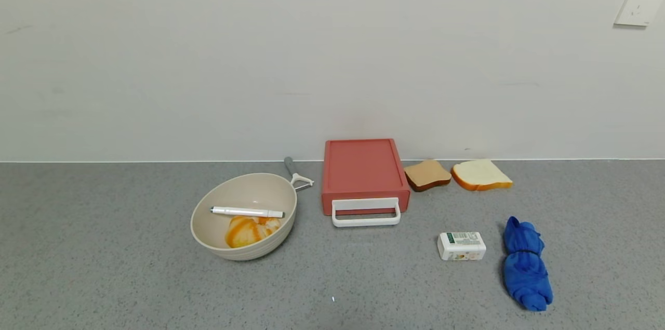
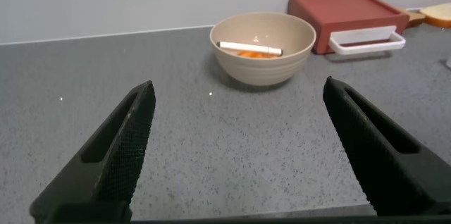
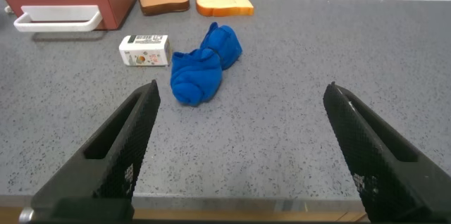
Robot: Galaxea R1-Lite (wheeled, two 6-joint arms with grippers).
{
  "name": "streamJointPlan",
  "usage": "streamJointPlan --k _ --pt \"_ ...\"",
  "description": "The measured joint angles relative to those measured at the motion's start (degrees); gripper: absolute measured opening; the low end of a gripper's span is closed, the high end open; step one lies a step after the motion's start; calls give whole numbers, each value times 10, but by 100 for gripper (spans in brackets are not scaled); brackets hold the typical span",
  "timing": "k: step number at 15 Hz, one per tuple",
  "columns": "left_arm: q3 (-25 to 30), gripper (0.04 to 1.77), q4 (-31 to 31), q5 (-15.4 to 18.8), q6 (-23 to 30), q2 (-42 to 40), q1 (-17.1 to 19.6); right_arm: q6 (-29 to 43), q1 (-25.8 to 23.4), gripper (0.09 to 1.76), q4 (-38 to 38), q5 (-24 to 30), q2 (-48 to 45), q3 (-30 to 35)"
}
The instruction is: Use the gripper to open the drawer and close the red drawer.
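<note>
At the far centre against the wall sits the red drawer (image 1: 363, 174), closed — light, stiff plastic, so we hook the white loop handle (image 1: 366, 213). Left gripper (image 2: 239, 146) and right gripper (image 3: 239, 146) both spread wide, holding nothing, near side.

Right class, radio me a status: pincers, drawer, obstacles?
Left pincer open, moving, empty. Right pincer likewise, but parked. Drawer shut, white handle free. Bowl beside it, not blocking.

Small white box (image 1: 461, 246) carries printed label (green-and-white panel), lettering too small to read; no other text.
</note>
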State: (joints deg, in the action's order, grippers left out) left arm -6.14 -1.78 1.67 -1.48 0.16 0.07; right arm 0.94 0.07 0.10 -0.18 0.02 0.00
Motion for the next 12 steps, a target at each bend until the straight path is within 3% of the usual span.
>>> streamJointPlan --k 4,12 --pt "53 172 17 -10 1 -1 0 0 0 171 0 0 0 0" --pt "61 172 14 -9 9 -2 0 0 0 171 0 0 0 0"
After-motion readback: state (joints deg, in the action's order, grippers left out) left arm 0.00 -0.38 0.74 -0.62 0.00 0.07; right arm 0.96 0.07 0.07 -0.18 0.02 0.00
